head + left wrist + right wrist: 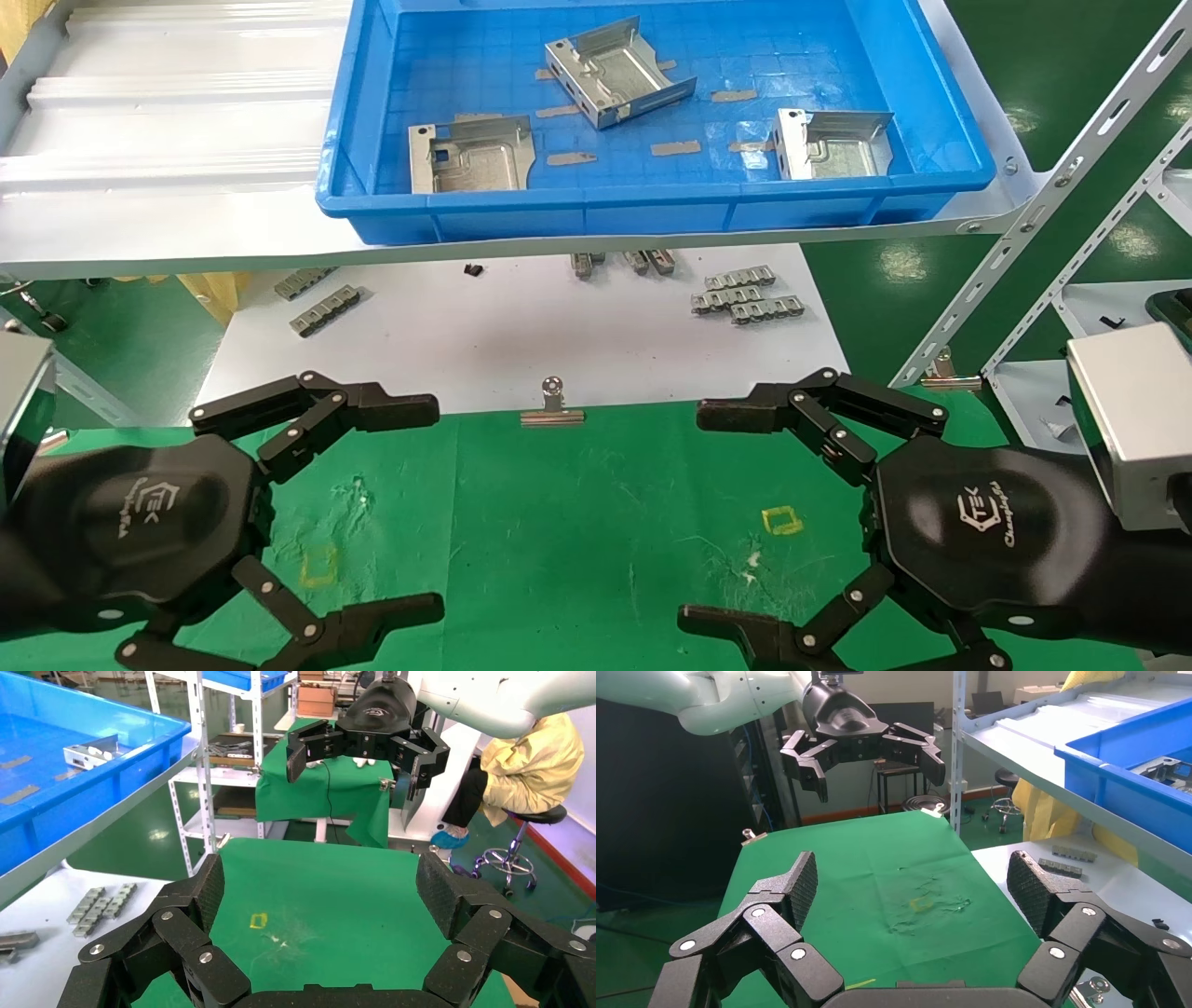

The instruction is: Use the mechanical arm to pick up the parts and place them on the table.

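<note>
Three silvery sheet-metal brackets lie in the blue tray (652, 205) on the raised shelf: one at the left (470, 156), one in the middle back (615, 73), one at the right (832, 144). One bracket (90, 750) also shows in the left wrist view. My left gripper (428, 508) hovers open and empty over the green cloth table (577, 531) at the near left. My right gripper (694, 513) hovers open and empty at the near right. Each wrist view shows the other gripper across the cloth: the right gripper (358, 759) and the left gripper (873, 759).
A white board (512, 335) below the shelf carries small grey toothed strips (745, 294) (321, 310). A metal clip (553, 410) holds the cloth's far edge. Flat grey tape pieces (675, 147) lie in the tray. Slotted shelf struts (1052, 196) slant at the right. Yellow square outlines (782, 520) mark the cloth.
</note>
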Controlling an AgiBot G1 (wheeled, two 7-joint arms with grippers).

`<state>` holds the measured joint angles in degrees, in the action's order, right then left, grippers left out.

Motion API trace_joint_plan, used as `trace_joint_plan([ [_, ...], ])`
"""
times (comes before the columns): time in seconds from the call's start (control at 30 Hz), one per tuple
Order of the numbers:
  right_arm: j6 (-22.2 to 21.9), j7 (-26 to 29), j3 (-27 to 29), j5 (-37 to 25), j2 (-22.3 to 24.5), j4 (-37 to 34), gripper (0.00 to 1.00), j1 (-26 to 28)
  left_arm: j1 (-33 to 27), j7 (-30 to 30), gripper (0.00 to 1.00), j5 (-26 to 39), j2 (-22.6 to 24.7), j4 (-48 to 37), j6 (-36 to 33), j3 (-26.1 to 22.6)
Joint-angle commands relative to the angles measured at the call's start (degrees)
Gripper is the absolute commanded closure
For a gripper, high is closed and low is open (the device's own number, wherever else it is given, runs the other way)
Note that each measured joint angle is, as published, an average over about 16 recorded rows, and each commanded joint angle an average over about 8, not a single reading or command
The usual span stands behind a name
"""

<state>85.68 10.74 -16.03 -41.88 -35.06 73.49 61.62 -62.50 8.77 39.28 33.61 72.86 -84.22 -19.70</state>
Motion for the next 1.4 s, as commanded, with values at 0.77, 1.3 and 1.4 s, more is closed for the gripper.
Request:
trace_joint_plan([
  [0.77,0.0,0.0,0.0,0.0,0.0,0.0,0.0,0.0,0.0,0.0,1.0,0.0,0.0,0.0,0.0,0.0],
  [1.3,-0.03,-0.02,0.03,0.02,-0.01,0.01,0.0,0.04,0.0,0.0,1.0,0.0,0.0,0.0,0.0,0.0],
  [1.4,-0.2,-0.03,0.14,0.11,-0.22,-0.09,0.0,0.55,0.0,0.0,1.0,0.0,0.0,0.0,0.0,0.0],
])
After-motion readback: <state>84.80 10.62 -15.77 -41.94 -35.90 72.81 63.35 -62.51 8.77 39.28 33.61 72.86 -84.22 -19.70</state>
